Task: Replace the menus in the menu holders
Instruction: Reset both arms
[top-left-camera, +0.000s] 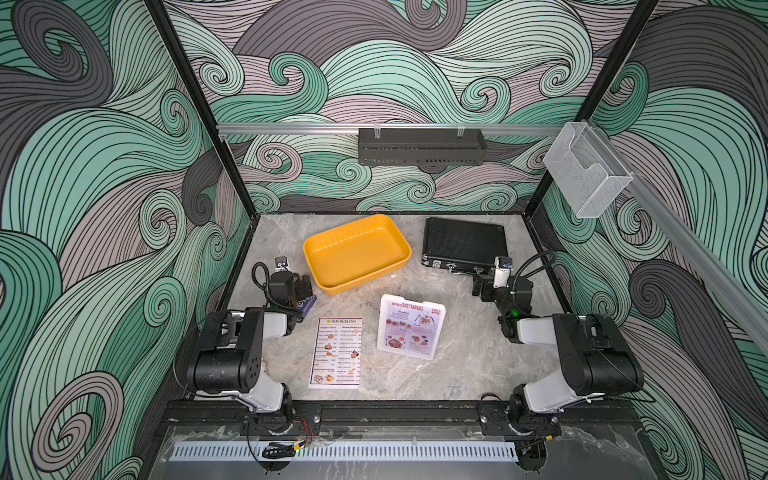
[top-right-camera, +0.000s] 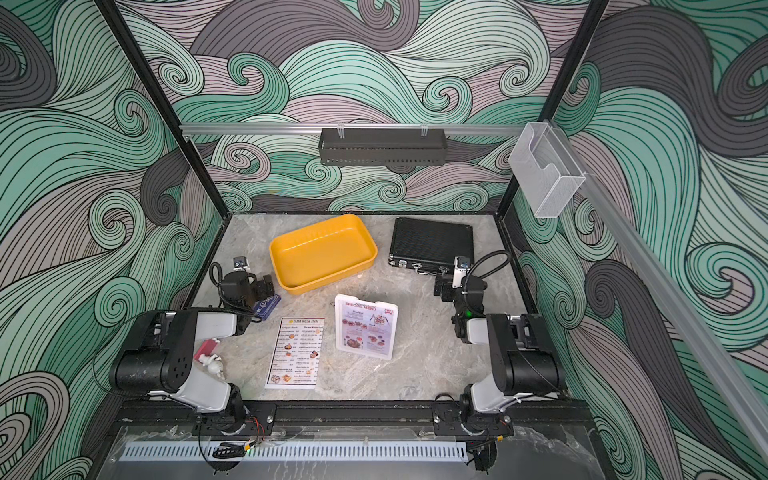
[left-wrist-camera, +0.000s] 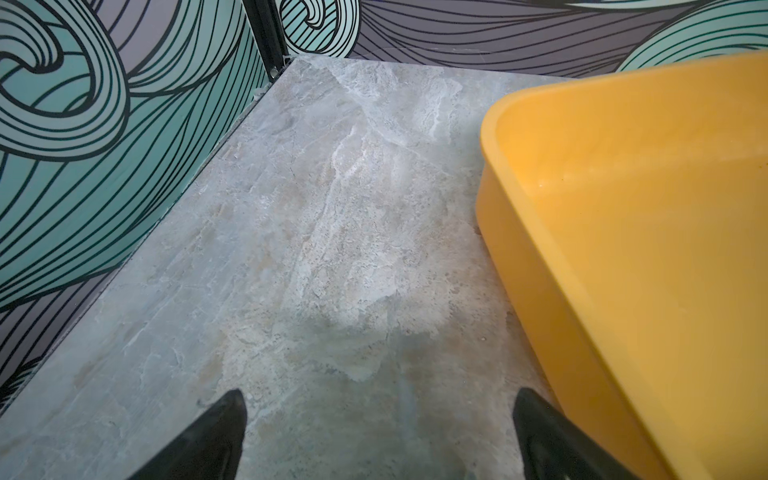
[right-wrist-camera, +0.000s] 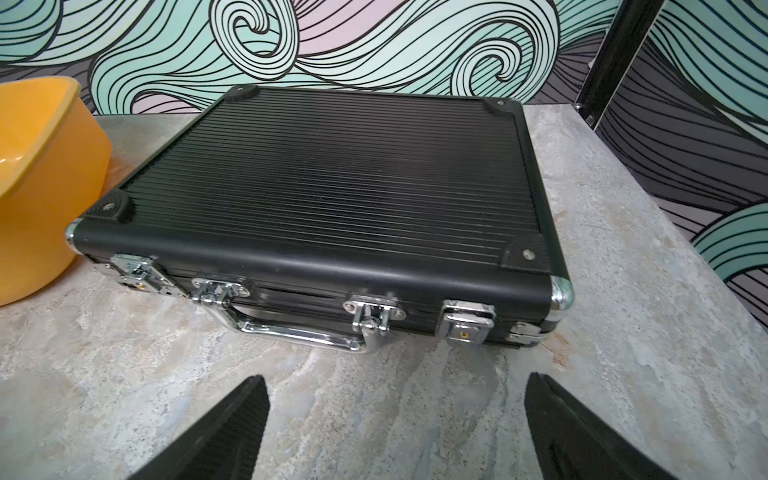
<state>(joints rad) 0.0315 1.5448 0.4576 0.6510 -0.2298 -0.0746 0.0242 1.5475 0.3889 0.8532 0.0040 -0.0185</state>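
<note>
Menu holder (top-left-camera: 395, 300) sits in the middle of the marble table (top-left-camera: 461, 374), lavender SPECIAL MENU sheet (top-left-camera: 409, 328) inside it. White DIM SUM INN menu (top-left-camera: 336, 353) lies flat and loose just beside it, on the left arm's side. Left gripper (left-wrist-camera: 378, 392): fingers spread wide, empty. Right gripper (right-wrist-camera: 397, 376): fingers apart too, holding nothing.

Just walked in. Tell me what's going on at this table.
Nothing is being handled yet. Both arms sit at the sides with jaws open and empty: the left gripper by the yellow tray, the right gripper facing the black case. The pink menu appears to sit in the clear holder in the middle. The white menu lies loose beside it, so the swap has not begun.
</note>
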